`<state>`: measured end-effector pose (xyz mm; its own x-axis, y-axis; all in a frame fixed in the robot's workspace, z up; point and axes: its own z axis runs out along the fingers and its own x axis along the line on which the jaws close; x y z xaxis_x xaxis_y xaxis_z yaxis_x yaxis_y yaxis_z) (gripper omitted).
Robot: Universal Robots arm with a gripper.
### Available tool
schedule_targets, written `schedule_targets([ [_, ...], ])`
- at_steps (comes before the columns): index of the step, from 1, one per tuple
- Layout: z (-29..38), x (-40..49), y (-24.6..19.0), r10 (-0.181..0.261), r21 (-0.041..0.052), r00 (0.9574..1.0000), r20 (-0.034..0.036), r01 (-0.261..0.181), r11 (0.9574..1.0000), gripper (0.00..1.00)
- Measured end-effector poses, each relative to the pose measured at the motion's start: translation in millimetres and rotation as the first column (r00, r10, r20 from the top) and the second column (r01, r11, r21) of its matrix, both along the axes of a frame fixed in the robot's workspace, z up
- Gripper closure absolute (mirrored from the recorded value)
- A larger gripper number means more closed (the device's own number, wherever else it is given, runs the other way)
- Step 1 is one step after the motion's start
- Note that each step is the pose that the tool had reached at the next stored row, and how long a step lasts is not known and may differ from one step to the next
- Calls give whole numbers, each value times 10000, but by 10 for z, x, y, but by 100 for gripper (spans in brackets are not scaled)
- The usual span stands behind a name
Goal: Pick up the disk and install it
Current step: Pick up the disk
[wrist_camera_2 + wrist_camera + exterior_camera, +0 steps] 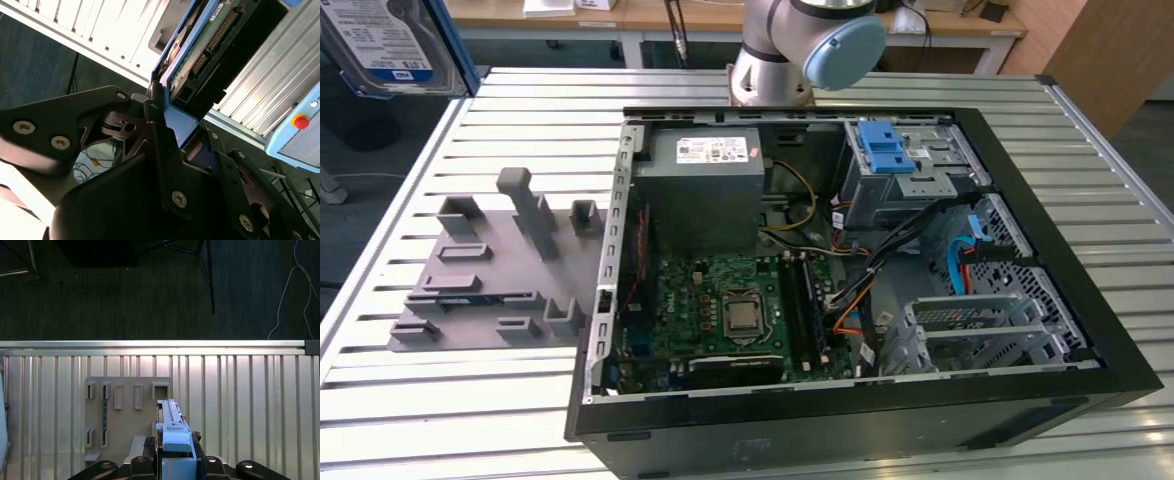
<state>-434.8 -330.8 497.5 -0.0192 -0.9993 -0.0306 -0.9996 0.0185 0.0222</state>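
Note:
The disk (384, 42) hangs high at the exterior view's far left, off the table's corner, its blue-and-white label facing the camera and blue rails along its sides. In the second wrist view the disk (200, 47) shows its green circuit-board side, and my gripper (177, 125) is shut on its blue rail end. The first wrist view has the disk (171, 422) edge-on above the slatted table, held upright in the gripper (172, 450). The open computer case (1067, 250) lies flat on the table, well to the right of the disk.
A grey fixture plate (494, 265) with upright slots sits on the table left of the case; it also lies below the disk (127, 410). Inside the case are the power-supply box (707, 165), a blue latch piece (887, 150) and metal drive cages (987, 330). The arm's base (801, 50) stands behind.

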Motion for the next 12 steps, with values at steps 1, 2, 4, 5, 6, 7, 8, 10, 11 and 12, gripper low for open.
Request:
schedule_targets([
  [1,0,3,-4,0,0,10000,1,0,10000,64],
  [2,-1,7,-7,0,0,10000,2,0,10000,64],
  [4,-1,18,-15,0,0,10000,2,0,10000,64],
  [5,-1,24,-21,0,0,10000,1,0,10000,64],
  [6,-1,33,-28,1,1,10000,1,-1,10000,64],
  [7,0,44,-35,0,0,10000,1,0,10000,64],
  [8,0,56,-42,0,0,10000,1,0,10000,64],
  [10,-1,87,-55,0,1,10000,-1,0,10000,64],
  [11,-1,103,-61,0,1,10000,-2,0,10000,64],
  [12,0,121,-67,1,0,10000,-5,-1,10000,64],
])
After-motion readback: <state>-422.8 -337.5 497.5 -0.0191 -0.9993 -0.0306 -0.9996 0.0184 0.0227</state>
